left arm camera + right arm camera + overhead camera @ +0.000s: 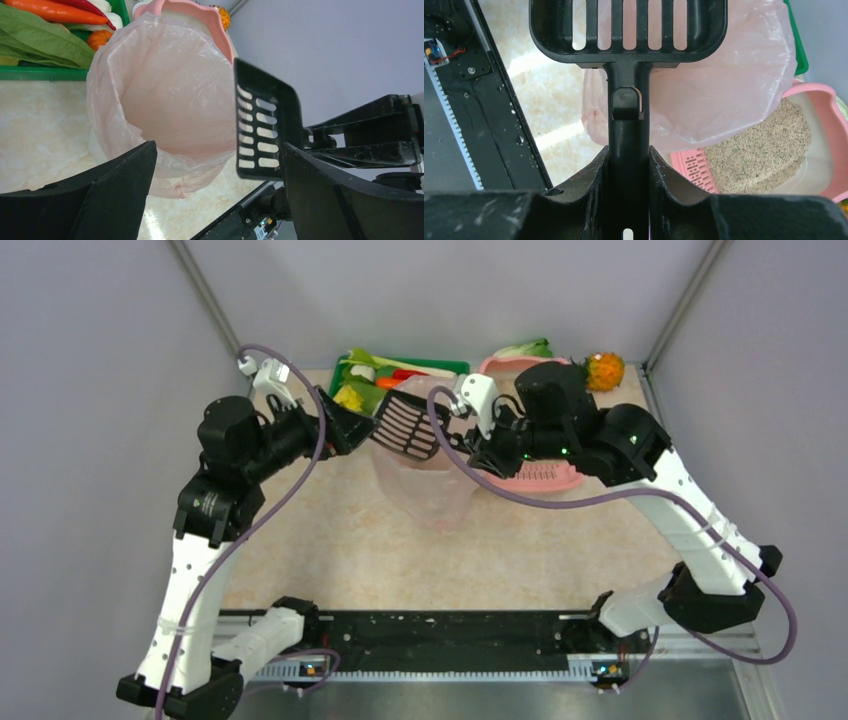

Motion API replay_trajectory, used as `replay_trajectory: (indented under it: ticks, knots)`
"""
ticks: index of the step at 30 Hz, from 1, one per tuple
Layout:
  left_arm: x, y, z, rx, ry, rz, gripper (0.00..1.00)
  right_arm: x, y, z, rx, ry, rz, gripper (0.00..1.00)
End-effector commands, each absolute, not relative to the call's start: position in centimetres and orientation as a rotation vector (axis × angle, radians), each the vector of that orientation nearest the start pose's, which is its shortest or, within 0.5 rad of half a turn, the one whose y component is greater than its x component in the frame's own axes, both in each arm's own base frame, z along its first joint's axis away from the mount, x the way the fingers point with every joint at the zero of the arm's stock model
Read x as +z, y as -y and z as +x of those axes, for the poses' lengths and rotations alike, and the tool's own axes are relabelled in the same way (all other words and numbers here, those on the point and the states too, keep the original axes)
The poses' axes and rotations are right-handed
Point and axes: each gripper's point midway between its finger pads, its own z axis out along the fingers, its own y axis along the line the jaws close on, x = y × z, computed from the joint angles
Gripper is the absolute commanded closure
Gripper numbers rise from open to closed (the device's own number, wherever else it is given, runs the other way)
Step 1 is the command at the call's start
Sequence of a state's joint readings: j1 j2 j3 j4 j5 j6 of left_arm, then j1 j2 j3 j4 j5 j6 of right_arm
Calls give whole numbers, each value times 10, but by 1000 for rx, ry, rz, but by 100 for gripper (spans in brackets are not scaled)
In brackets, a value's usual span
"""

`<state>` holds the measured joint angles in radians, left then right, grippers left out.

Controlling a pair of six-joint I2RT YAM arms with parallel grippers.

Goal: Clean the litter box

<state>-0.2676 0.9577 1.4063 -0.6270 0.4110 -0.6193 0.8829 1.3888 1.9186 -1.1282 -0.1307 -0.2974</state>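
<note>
Now pinches black slotted plastic scoop [624, 30] in right gripper [626, 160], ahead over translucent pink bag-lined bin [165, 100], with left gripper [217, 150] spread. Seems the dumping step; next needs swinging rightward to pink rectangular litter box [821, 100].

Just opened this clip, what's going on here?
The right gripper is shut on the handle of a black slotted scoop, holding its head over the bag-lined bin. No clumps show in the scoop. The left gripper hangs open by the bin's rim. The litter box, with litter in it, sits beside the bin.
</note>
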Motion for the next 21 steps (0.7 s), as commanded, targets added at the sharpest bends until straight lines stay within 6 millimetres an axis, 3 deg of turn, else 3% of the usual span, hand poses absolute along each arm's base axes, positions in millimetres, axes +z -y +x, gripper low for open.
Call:
replay_trajectory:
  ticks: [1,4,9,16,21]
  knots:
    - [441,169,238,-1077,-1753,18,5,391,-268,199,437,-1713,-1329,100]
    - [434,174,239,-1107,-1778,16,15,393,-276,190,449,-1681,-1361,100]
    - [426,187,237,-1210,-1816,35,41,394,-284,183,444,-1651,-1393,100]
    - [419,187,235,-1223,-1845,21,99,405,-291,181,487,-1590,-1365,100]
    - [418,189,233,-1259,-1849,-10,100,419,-297,177,551,-1507,-1305,100]
